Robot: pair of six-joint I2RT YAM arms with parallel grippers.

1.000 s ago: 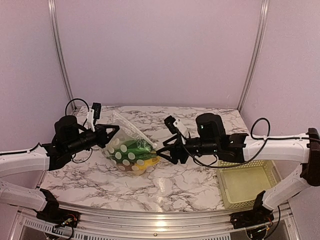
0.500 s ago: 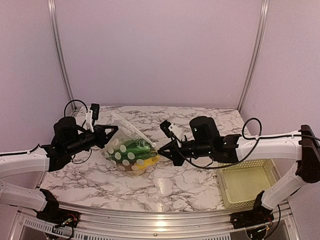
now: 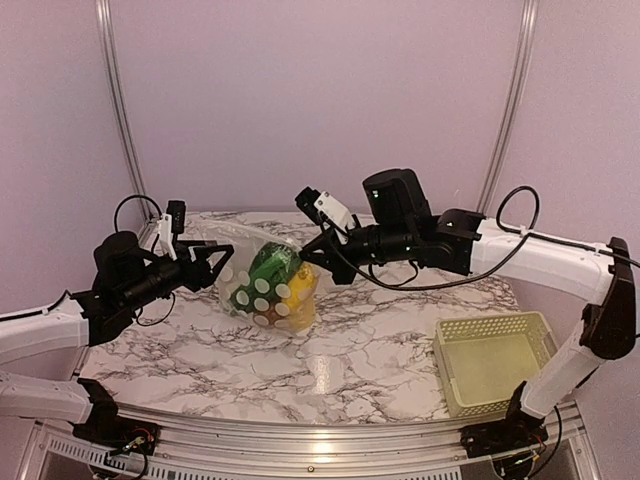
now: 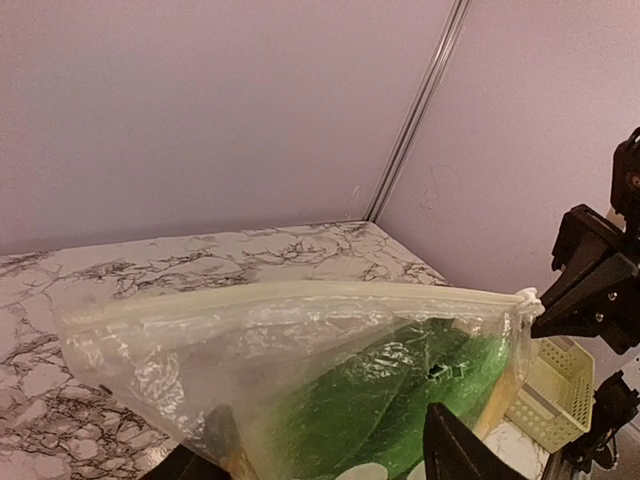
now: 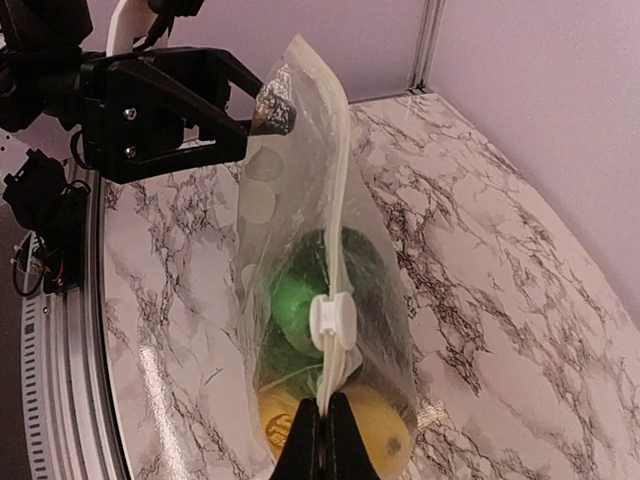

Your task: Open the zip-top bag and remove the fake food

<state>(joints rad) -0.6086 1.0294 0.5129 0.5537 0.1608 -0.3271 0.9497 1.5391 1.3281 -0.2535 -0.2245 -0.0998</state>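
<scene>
From above, one bag (image 3: pixel 262 290) hangs stretched between two hands over the marble tabletop (image 3: pixel 360 350); whether its bottom touches the tabletop cannot be told. The left hand (image 3: pixel 222 256) is open at the bag's left top corner, and the right hand (image 3: pixel 310 258) pinches the right top corner. The food (image 3: pixel 270 268) is inside the bag. Two pieces can be told apart, one green and one yellow, with a brownish bit low down. One pale lattice basket (image 3: pixel 495 365) sits well apart at the right near corner.

From the left wrist, the zip strip (image 4: pixel 300 293) runs across the bag's top to the right hand. Green food fills the bag below it. Two dark fingers (image 4: pixel 455 450) show at the bottom edge.

From the right wrist, the two fingers are closed together on the strip just below one white slider (image 5: pixel 332 322). The green piece lies above the yellow one. At the far corner, the left hand is open by the bag.
</scene>
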